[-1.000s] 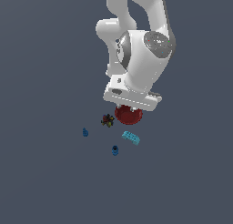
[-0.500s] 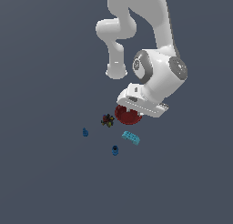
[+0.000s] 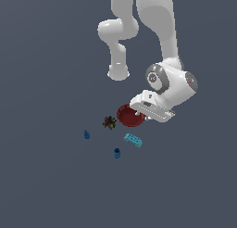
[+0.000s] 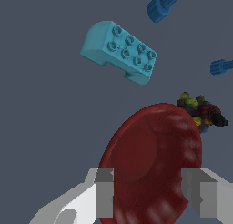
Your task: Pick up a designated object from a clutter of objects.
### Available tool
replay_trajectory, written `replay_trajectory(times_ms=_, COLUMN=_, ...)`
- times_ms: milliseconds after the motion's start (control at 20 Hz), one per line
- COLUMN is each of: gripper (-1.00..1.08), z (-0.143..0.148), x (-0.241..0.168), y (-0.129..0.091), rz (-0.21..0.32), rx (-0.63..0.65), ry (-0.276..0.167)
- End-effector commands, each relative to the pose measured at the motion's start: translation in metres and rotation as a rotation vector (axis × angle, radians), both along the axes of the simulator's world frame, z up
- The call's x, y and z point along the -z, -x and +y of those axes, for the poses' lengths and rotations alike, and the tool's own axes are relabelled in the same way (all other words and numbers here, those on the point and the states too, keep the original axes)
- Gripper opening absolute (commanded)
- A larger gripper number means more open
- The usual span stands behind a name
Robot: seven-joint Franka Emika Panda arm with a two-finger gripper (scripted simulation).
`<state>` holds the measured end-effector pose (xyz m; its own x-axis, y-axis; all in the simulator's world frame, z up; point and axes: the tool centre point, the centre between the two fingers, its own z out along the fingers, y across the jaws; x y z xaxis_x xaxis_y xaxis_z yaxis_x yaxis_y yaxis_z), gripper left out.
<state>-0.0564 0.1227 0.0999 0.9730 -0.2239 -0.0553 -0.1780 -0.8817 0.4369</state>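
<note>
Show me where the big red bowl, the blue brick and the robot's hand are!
red bowl (image 4: 150, 159), wrist view, inside of the bowl.
blue brick (image 4: 120, 50), wrist view, studded face.
hand (image 4: 150, 198), wrist view, midway between its two fingertips.

A plain, uniform dark grey-blue ground (image 3: 41, 190) fills both views under even, soft light.

You find nothing to read in either view: no text, label, brand, number or sign. The light blue brick (image 4: 119, 51) shows only plain studs, the dark red bowl (image 4: 150, 161) only ribbing, and the white arm (image 3: 172, 85) carries no lettering you could make out.
</note>
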Motion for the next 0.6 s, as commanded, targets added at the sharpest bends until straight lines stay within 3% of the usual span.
replay_trajectory(times_ms=0, gripper=0.28, z=0.008, x=0.011, y=0.007, rz=-0.009, rx=0.000, ry=0.023)
replay_trajectory(times_ms=550, gripper=0.28, z=0.026, x=0.037, y=0.024, rz=-0.031, rx=-0.005, ry=0.072)
